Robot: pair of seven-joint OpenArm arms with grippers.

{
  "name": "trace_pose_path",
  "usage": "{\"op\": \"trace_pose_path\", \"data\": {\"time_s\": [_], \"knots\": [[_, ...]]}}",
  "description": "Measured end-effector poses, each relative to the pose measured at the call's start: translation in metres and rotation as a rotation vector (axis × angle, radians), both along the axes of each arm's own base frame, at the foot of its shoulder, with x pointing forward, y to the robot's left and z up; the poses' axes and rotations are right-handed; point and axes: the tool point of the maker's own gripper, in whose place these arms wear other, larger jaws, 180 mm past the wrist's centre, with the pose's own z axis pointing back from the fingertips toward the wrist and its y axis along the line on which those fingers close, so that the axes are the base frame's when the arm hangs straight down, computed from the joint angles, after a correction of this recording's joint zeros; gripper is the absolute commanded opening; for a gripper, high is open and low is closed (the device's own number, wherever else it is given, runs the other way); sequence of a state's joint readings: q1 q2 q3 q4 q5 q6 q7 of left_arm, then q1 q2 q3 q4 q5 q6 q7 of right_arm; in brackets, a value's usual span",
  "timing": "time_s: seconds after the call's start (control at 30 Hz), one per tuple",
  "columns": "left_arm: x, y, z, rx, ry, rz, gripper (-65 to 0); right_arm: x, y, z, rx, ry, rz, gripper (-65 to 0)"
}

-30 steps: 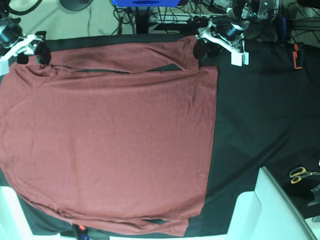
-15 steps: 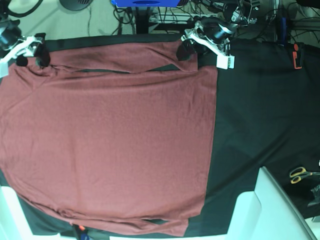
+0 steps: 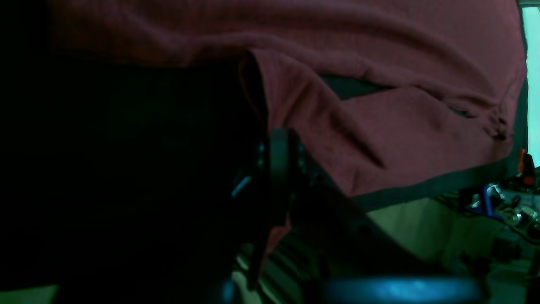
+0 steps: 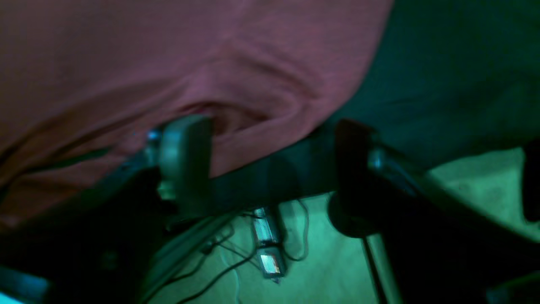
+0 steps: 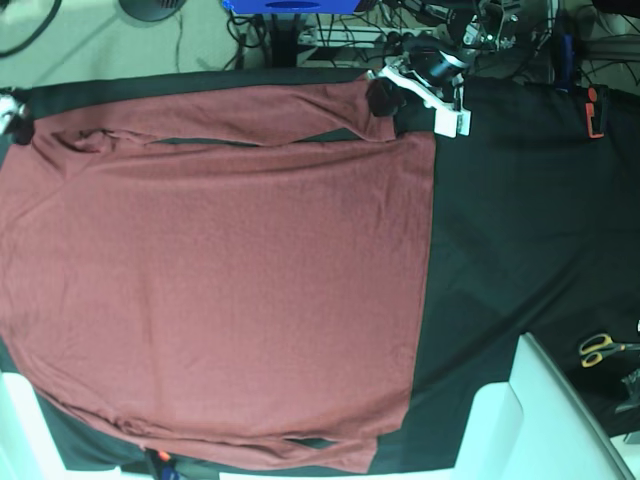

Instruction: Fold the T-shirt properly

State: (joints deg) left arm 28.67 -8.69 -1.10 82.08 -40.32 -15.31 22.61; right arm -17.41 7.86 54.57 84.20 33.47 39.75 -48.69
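The maroon T-shirt (image 5: 220, 280) lies spread flat on the black table cover (image 5: 500, 230), with one long sleeve (image 5: 230, 115) folded across its far edge. My left gripper (image 5: 385, 98) sits at that sleeve's cuff end. In the left wrist view it (image 3: 278, 141) is shut, and the cuff cloth (image 3: 303, 109) runs down into the pinched fingers. My right gripper (image 5: 14, 115) is at the shirt's far left corner, half out of the base view. In the right wrist view its jaws (image 4: 268, 126) stand apart around the shirt's rumpled edge (image 4: 253, 101).
Yellow-handled scissors (image 5: 600, 348) lie at the table's right edge. A white block (image 5: 530, 420) stands at the near right and another white piece (image 5: 15, 420) at the near left. A red-and-black tool (image 5: 595, 110) lies at the far right. Cables (image 5: 330, 30) crowd the floor behind.
My left gripper slid left onto the sleeve cuff and shut. My right gripper moved left to the shirt's corner, almost out of the base view, and its jaws narrowed.
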Motion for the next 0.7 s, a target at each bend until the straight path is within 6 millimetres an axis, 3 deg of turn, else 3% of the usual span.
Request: {"op": "trace_pose_path", "data": {"time_s": [0.1, 0.13, 0.2, 0.37, 0.5, 0.7], "knots": [[0.001, -0.002, 0.009, 0.013, -0.017, -0.022, -65.0, 0.008, -0.007, -0.006, -0.036, 0.035, 0.004, -62.9], [0.001, -0.002, 0.012, 0.012, -0.026, -0.024, -65.0, 0.009, -0.009, -0.010, -0.049, 0.065, 0.009, -65.0], [0.003, -0.004, 0.018, 0.010, -0.042, -0.027, -65.0, 0.014, -0.016, -0.017, -0.066, 0.107, 0.012, -62.7], [0.006, -0.005, 0.021, 0.007, -0.054, -0.029, -65.0, 0.049, -0.030, -0.021, -0.082, 0.119, 0.015, -64.8], [0.004, -0.006, 0.020, 0.006, -0.048, -0.032, -65.0, 0.048, -0.038, -0.029, -0.081, 0.169, 0.011, -64.8], [0.005, -0.005, 0.020, 0.007, -0.049, -0.030, -65.0, 0.062, -0.007, -0.045, -0.049, 0.199, 0.125, -64.8]]}}
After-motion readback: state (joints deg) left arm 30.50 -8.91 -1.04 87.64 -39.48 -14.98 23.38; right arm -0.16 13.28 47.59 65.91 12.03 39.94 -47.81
